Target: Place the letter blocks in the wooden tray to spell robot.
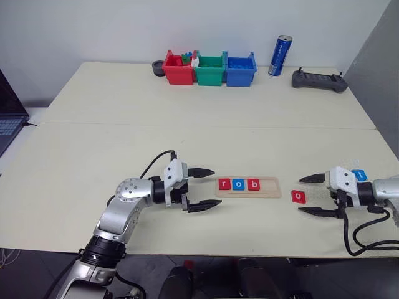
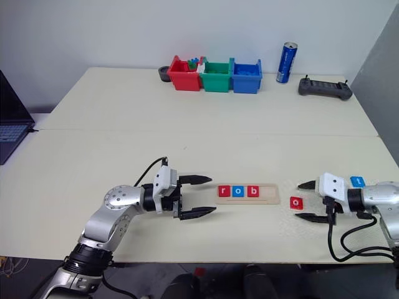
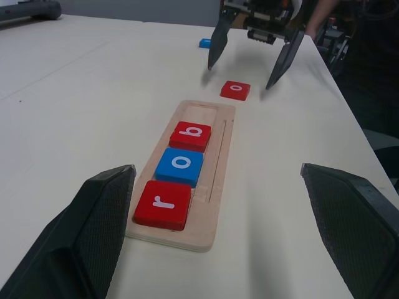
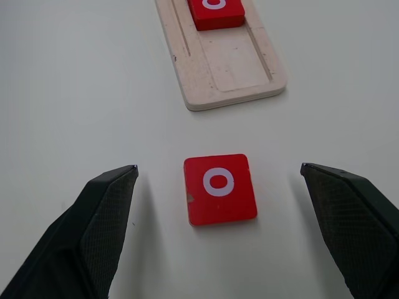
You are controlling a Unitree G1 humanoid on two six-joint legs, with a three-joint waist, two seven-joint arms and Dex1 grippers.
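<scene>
Red o tile point(image 4: 219, 188) lay flat on the table, just off the tray point(image 1: 271, 187) at three o'clock, between the right gripper point(image 1: 312, 195) and its wide-apart jaws. Light, stiff, slick-faced: pinch opposite edges. Left gripper point(image 1: 202, 189) gaped too.

Five letter blocks point(image 1: 238, 184): three red, two blue. One wooden tray point(image 1: 270, 187). Three coloured bins point(image 1: 209, 70), one can point(image 1: 280, 55), and possibly one controller point(image 1: 319, 80).
</scene>
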